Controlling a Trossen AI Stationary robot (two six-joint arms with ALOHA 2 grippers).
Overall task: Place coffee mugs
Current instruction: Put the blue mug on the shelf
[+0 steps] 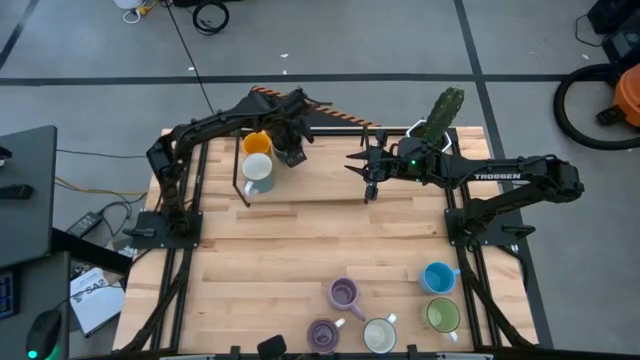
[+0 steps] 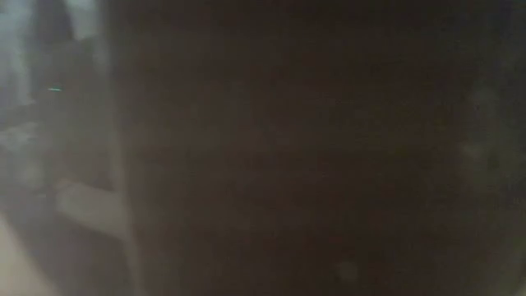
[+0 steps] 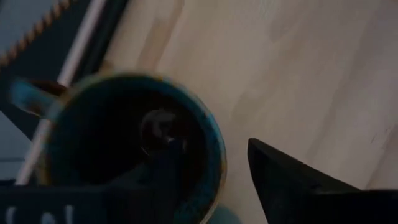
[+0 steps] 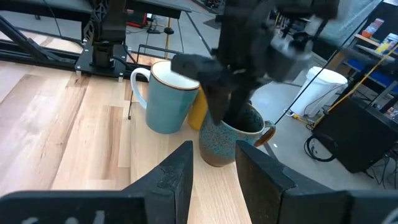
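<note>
The wooden desk (image 1: 300,250) fills most of the high view, with both dark arms reaching in over its far half. The cactus pot (image 1: 440,118) stands at the far right corner, behind the right arm.

At the far left, three mugs stand bunched together: a pale blue-white mug (image 4: 166,96) nearest the middle of the desk, an orange mug (image 1: 256,142) just behind it, and a speckled dark mug (image 4: 231,140) touching the orange one.

The left tool (image 4: 225,106) hangs straight over the speckled dark mug. One finger (image 3: 168,174) reaches down inside the cup and the other (image 3: 280,180) stands outside its rim, apart from the wall, so the jaws are spread and grip nothing.

The right tool (image 1: 368,180) hovers above bare wood near the far middle, pointed at the mug cluster. Its fingers (image 4: 177,171) stand a moderate gap apart with nothing between them.

Along the near edge sit five more mugs: two purple mugs (image 1: 344,293) (image 1: 322,334), a white mug (image 1: 379,334), a green mug (image 1: 442,316) and a blue mug (image 1: 438,278).

The low view shows only a dark blur.
</note>
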